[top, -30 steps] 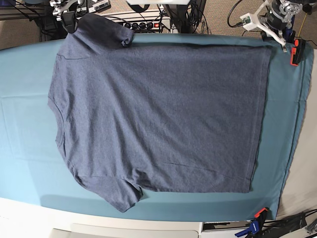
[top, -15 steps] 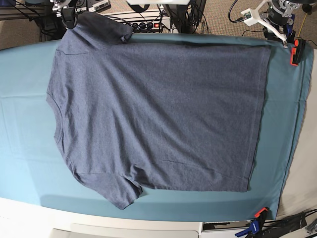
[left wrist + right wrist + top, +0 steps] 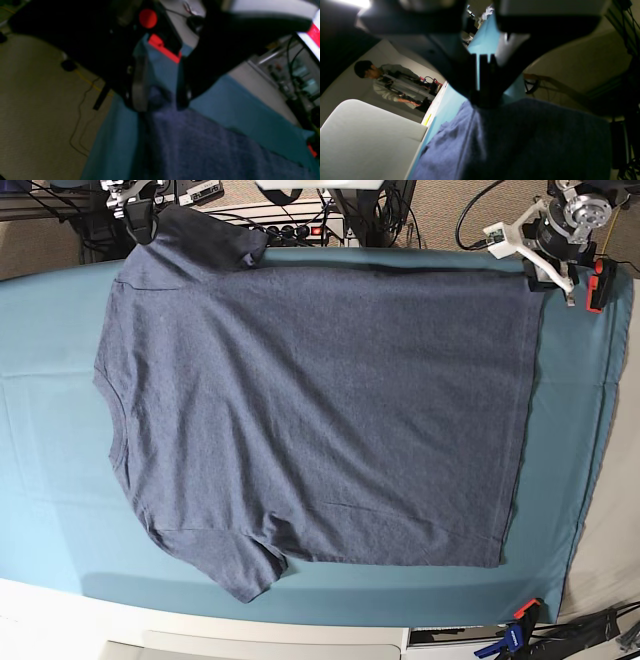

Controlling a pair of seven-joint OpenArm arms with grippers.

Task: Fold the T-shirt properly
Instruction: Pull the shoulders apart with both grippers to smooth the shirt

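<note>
Currently lying spread flat on the teal table cloth [image 3: 50,480]: the T-shirt [image 3: 320,410], plain navy side up, pointing its collar to the left and its hem to the right, covering most of the middle of the cloth and reaching from the far edge almost to the near one, tucking no part over another. Pinching the far sleeve at the far left corner with the right gripper [image 3: 140,222], clenching tight on the fabric and holding that sleeve raised a little off the table edge, showing darker than the rest. Showing the same grasp in the right wrist view, with the right gripper [image 3: 485,97] pressing its jaws together on a bunch of cloth and the T-shirt [image 3: 532,140] draping away below. Hovering at the far right hem corner with the left gripper [image 3: 548,275], just beside a red clamp [image 3: 597,285] fixing the table cloth. Standing released in the left wrist view, the left gripper [image 3: 161,85] keeping its fingers [image 3: 138,82] apart on either side of the hem corner of the T-shirt [image 3: 200,150], leaving teal cloth showing in the gap; blurring too much to tell whether touching the fabric or not
</note>
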